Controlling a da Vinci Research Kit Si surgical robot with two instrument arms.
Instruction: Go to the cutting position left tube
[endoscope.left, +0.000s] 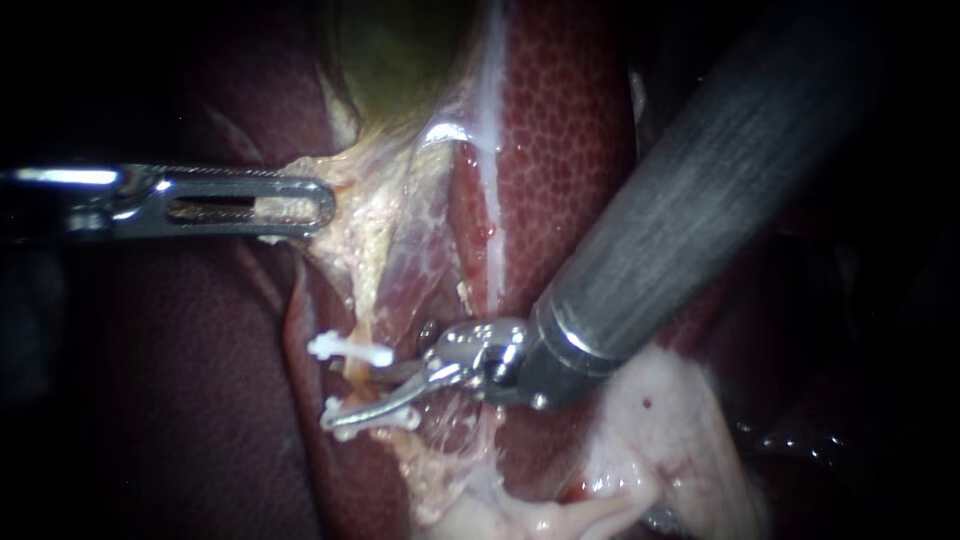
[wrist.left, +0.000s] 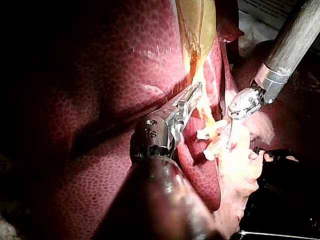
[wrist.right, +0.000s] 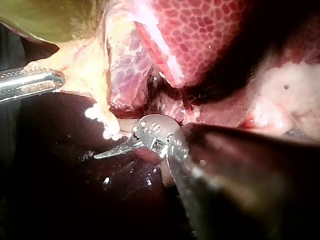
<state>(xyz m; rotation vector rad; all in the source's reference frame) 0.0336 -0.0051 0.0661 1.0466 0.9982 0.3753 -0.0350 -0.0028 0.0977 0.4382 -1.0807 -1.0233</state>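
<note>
Right instrument (endoscope.left: 372, 405) against white clips (endoscope.left: 350, 350), left instrument (endoscope.left: 290, 205) clamping pale tissue (endoscope.left: 350, 235)

The left instrument (endoscope.left: 322, 205) is bright polished metal, mirror-glossy along its slotted tip. The right instrument (endoscope.left: 360, 410) ends in shiny silver metal, while its shaft (endoscope.left: 700, 190) is dark, matt and faintly streaked. The clips (endoscope.left: 350, 350) look like white matt plastic. The liver (endoscope.left: 570, 120) is wet, glossy and finely pebbled. The gallbladder (endoscope.left: 400, 50) is smooth and translucent. The fatty tissue (endoscope.left: 350, 240) is ragged, stringy and moist.
</note>
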